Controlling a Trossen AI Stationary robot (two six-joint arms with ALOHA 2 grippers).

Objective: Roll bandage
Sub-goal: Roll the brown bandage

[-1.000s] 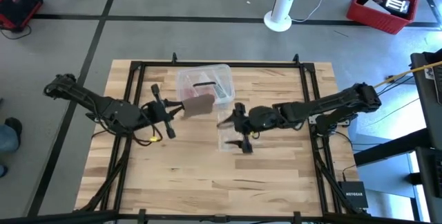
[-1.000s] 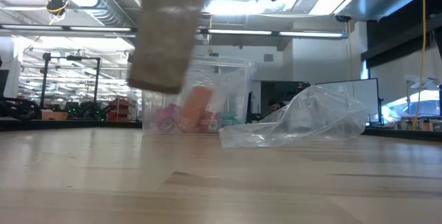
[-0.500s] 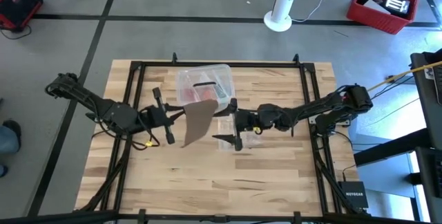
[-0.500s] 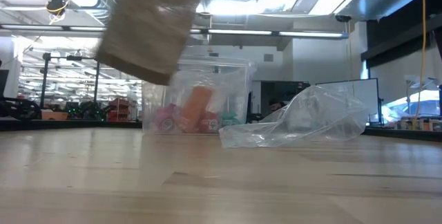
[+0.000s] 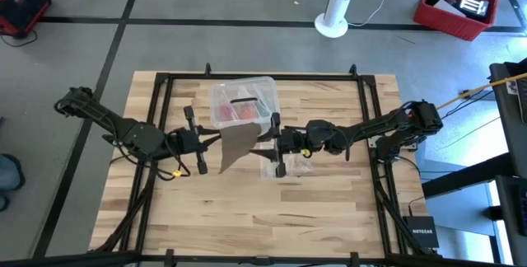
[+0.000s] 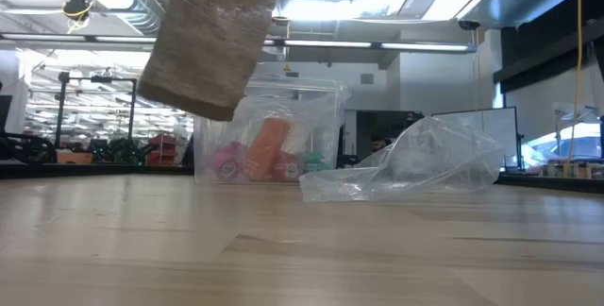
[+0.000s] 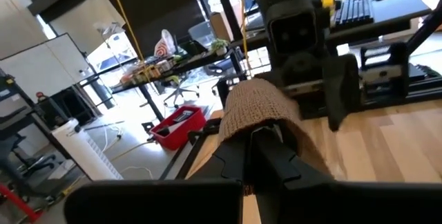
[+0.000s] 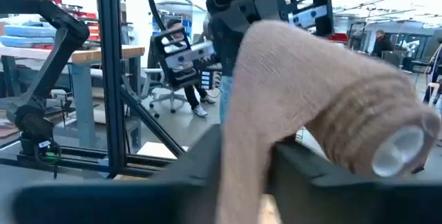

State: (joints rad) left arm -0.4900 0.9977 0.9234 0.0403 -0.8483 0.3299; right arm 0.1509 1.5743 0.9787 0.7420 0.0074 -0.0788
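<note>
Desk: my slatted wooden desk [image 5: 247,217] stood on grey floor, black rails framing it.
Bandage: the bandage [image 5: 236,142] hung mid-air over the desk's middle, between my pincers.
Left pincer: my left pincer [image 5: 216,138] was clamped on the bandage.
Right pincer: my right pincer [image 5: 272,143] was closing on its other end.
Far side: clear plastic box [image 5: 243,102]; crinkled bag [image 6: 415,166] beside it.
Room: white fan stand [image 5: 339,3], red crate [image 5: 458,5].

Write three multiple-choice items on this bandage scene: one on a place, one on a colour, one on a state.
1. Where is the bandage?
A. Lifted between both arms
B. Flat on the table
C. Inside the clear box

2. What colour is it?
A. White
B. Brown-tan
C. Red

3. How is the left gripper?
A. Wide open
B. Out of view
C. Shut on the bandage

Answers:
1. A, the low view shows it hanging clear of the table.
2. B, seen in every view.
3. C, the left wrist view shows the fabric draped over its closed jaws.
</note>
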